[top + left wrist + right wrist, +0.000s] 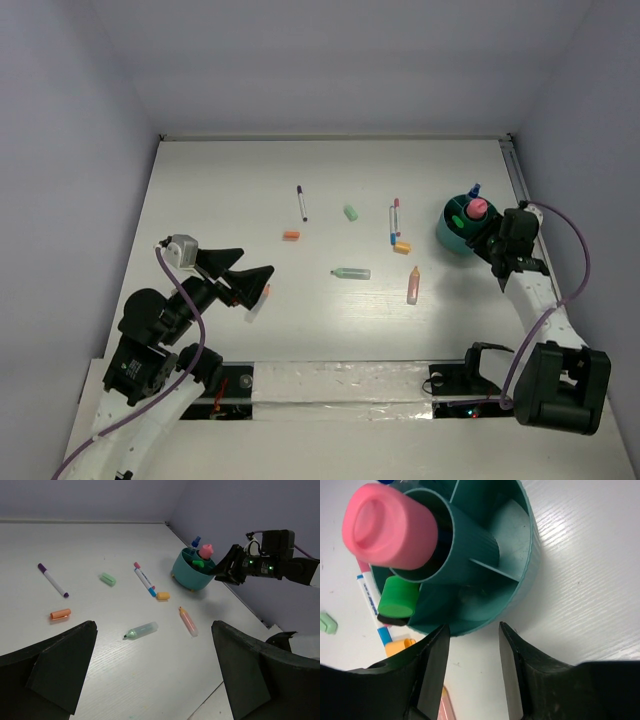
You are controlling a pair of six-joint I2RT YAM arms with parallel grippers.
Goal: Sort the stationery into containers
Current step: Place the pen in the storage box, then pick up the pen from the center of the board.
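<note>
Pale lilac walls enclosed a white desk (200,190). With the far wall taken as 12 o'clock, the teal tub (452,232) stood near the desk's 2 o'clock edge. It already held a pink-capped tube (478,207), a green cap (396,596) and a blue-tipped pen (194,541).

The right claw (472,630) sat at the tub's 4 o'clock, just beside the rim. Its jaws were roughly half spread and gripped nothing. The left claw (252,268) hovered at the desk's 8 o'clock with its jaws fully spread, and it too was empty.

Unsorted items lay across the middle of the desk:
- a salmon marker (413,284)
- a pale-green marker (351,273)
- a purple-capped pen (301,203)
- two orange caps (291,236)

Sorting appeared partly complete, and the step in hand was probably the choice of the next item. The salmon marker lay nearest the right claw, at its 8 o'clock. The next move would call for lifting clear of the rim, setting the jaws across the barrel and descending squarely, because a round barrel might roll.
</note>
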